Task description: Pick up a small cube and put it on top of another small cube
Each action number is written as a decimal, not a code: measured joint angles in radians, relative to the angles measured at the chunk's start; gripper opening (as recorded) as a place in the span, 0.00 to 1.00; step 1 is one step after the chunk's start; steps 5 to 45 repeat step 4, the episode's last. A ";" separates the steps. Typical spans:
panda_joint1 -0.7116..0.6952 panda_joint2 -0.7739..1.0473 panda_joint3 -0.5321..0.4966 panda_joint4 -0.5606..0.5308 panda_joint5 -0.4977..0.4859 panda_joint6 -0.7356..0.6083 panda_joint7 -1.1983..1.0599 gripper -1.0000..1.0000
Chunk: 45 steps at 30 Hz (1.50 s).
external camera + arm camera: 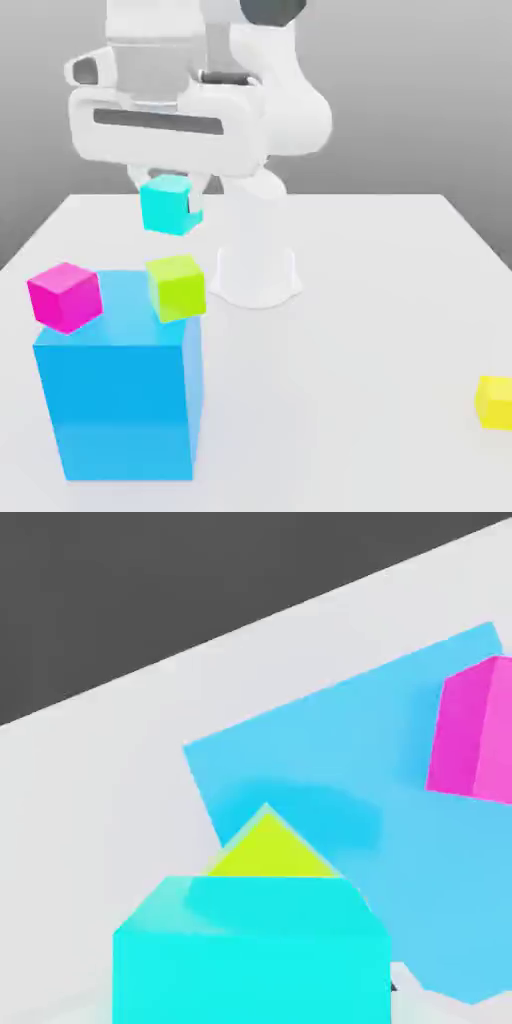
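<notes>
Cyan cube [166, 205] hangs gripped above lime cube [177, 287].

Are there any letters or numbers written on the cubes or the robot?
None: no words, numbers or signs can be read. The cyan cube, lime cube, magenta cube, yellow cube, big blue block and white robot arm are all plain.

- A white bench [380, 300] spreads across the scene, evenly and softly lit.
- Behind the bench's far edge stands a plain grey backdrop [420, 90], lighter towards the top.
- In the hand view, dark grey lies beyond the bench.
</notes>
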 joint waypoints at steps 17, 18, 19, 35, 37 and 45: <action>-0.002 0.011 0.000 -0.018 0.000 0.029 0.000 1.00; -0.002 0.011 0.000 -0.018 0.000 0.029 0.000 1.00; -0.002 0.011 0.000 -0.018 0.000 0.029 0.000 1.00; -0.002 0.011 0.000 -0.018 0.000 0.029 0.000 1.00; -0.002 0.011 0.000 -0.018 0.000 0.029 0.000 1.00; -0.002 0.011 0.000 -0.018 0.000 0.029 0.000 1.00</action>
